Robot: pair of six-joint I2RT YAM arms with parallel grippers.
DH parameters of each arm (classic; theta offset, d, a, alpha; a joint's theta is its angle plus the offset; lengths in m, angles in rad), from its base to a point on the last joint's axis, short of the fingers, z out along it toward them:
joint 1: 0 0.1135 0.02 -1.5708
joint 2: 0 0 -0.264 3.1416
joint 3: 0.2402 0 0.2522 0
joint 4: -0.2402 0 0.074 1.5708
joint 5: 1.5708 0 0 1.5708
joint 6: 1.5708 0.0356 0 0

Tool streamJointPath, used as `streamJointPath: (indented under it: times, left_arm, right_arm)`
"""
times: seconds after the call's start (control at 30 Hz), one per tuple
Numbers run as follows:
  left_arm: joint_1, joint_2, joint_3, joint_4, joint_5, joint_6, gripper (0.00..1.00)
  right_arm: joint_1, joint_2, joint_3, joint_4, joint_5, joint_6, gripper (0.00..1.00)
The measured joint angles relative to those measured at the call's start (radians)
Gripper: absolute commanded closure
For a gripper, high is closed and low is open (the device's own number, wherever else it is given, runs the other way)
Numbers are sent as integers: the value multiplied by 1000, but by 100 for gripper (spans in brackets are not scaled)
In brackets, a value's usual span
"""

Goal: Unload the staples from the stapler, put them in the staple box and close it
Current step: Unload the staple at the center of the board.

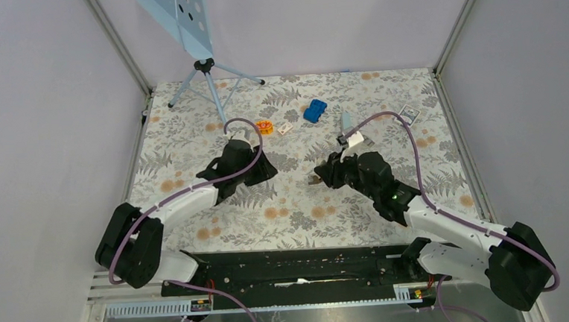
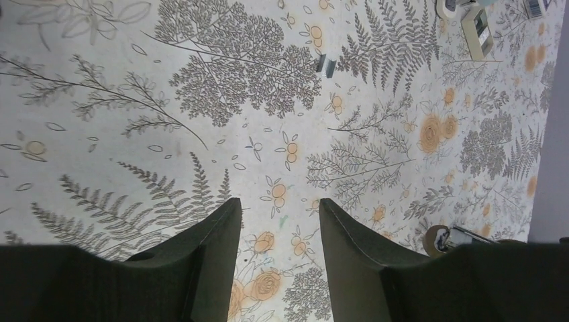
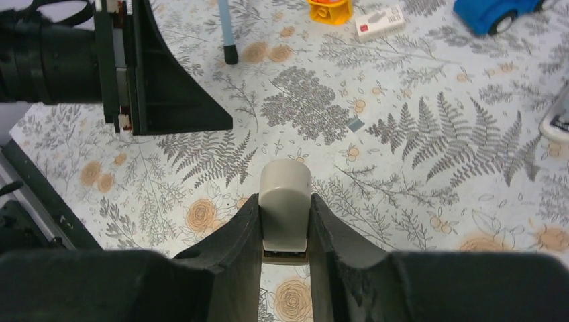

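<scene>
My right gripper (image 3: 285,199) is shut on the beige-grey stapler (image 3: 285,180), gripping its sides while its rounded end sticks out past the fingertips. From above, that gripper (image 1: 318,178) hovers over the middle of the mat. The staples (image 3: 355,124), a tiny silvery strip, lie flat on the mat ahead and right of the stapler. They also show far ahead of my left gripper as the same small strip of staples (image 2: 325,64). That left gripper (image 2: 280,201) is open with only mat between its fingers, and it faces the right one (image 1: 267,169).
A small white box with an orange mark (image 3: 379,23), an orange object (image 3: 330,10) and a blue toy car (image 3: 493,13) lie further back. A tripod (image 1: 205,69) stands at the back left. A white object (image 3: 557,121) lies to the right.
</scene>
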Motion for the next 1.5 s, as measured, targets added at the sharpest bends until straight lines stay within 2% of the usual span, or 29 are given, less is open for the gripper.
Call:
streamJointPath:
  times: [0.4,0.63,1.0,1.33,1.5]
  left_arm:
    - [16,-129,9,-50,-48,106,51]
    - [25,-286,-4,-34,-164,178,47]
    - [33,-367,-23,-42,-286,264,47]
    - [33,-378,-23,-77,-248,372,47]
    - [33,-403,-15,-98,-227,419,45]
  right_arm:
    - [1,-61,-111,183,-237,-313,100]
    - [1,-114,-154,238,-360,-483,100]
    - [1,-126,-149,170,-523,-647,100]
    - [-1,-130,-84,63,-740,-699,100]
    - [-6,-93,-41,15,-719,-703,100]
